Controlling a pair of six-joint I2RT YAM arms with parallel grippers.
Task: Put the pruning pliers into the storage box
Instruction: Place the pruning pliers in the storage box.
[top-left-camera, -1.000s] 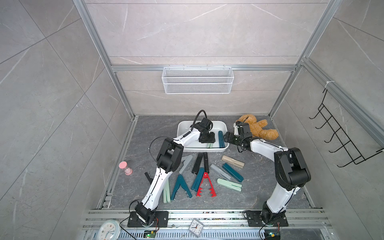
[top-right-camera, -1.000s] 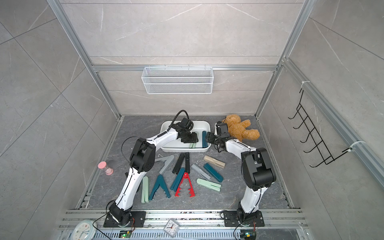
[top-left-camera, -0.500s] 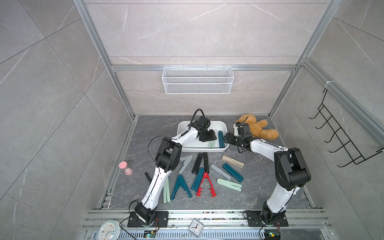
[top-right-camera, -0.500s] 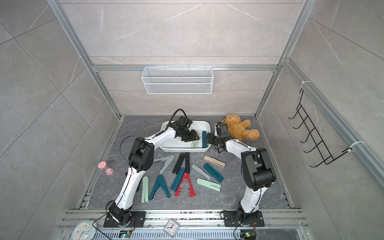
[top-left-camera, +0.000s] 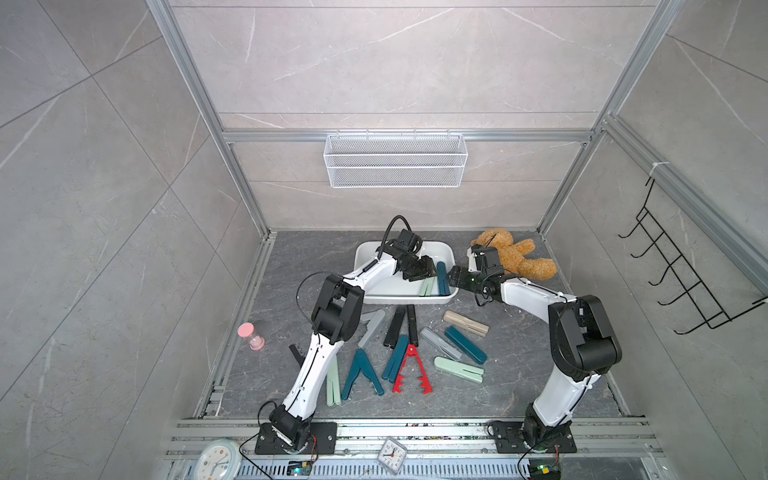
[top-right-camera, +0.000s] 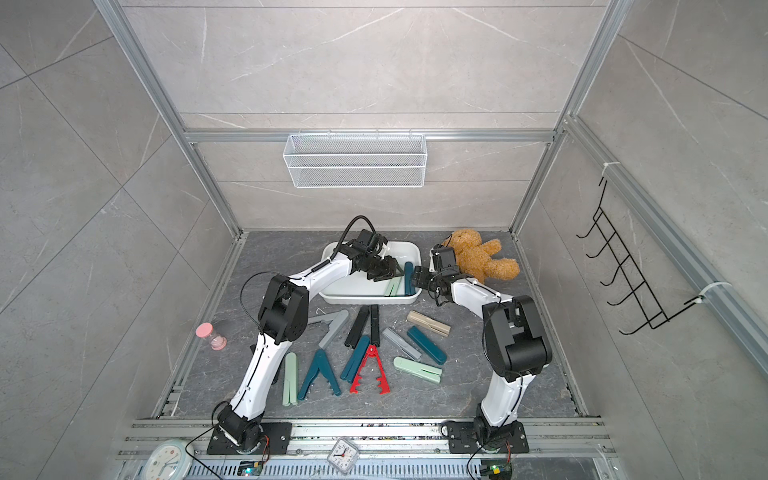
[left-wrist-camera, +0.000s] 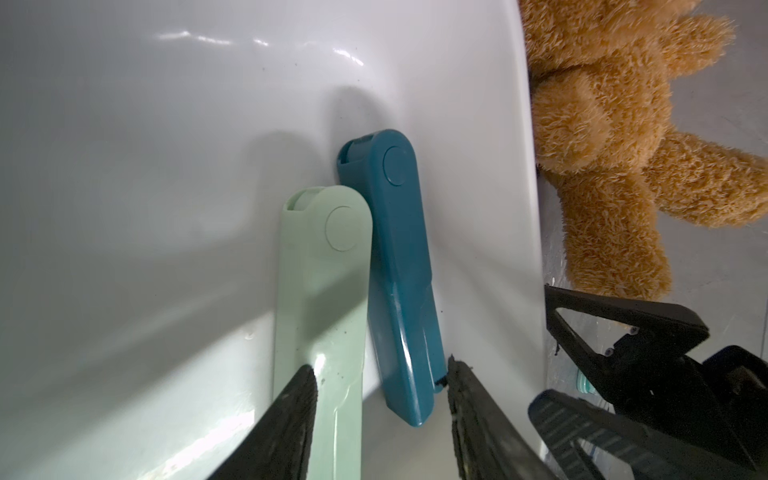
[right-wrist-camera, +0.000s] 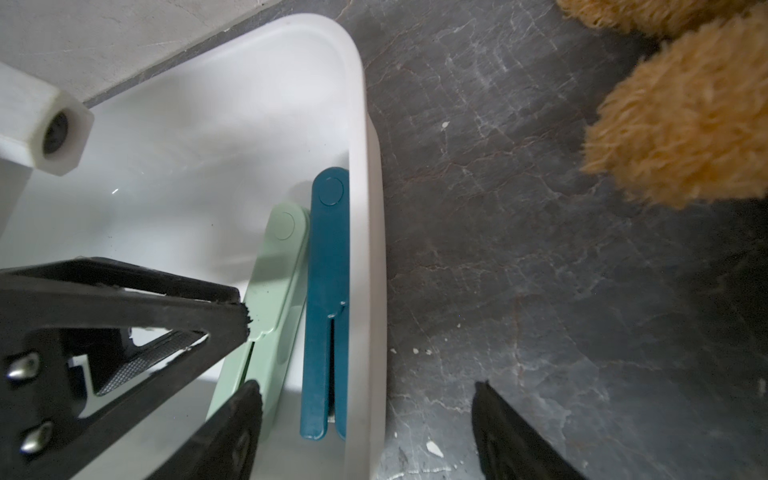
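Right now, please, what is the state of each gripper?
Left gripper: open, holding nothing, over the mint green pliers in the storage box.
Right gripper: open, holding nothing, astride the storage box rim.

Both top views are lit evenly and brightly. In the left wrist view, glare streaks are seen on the storage box (left-wrist-camera: 208, 39) wall, and soft shadows are cast beside the mint green pliers (left-wrist-camera: 320, 270).
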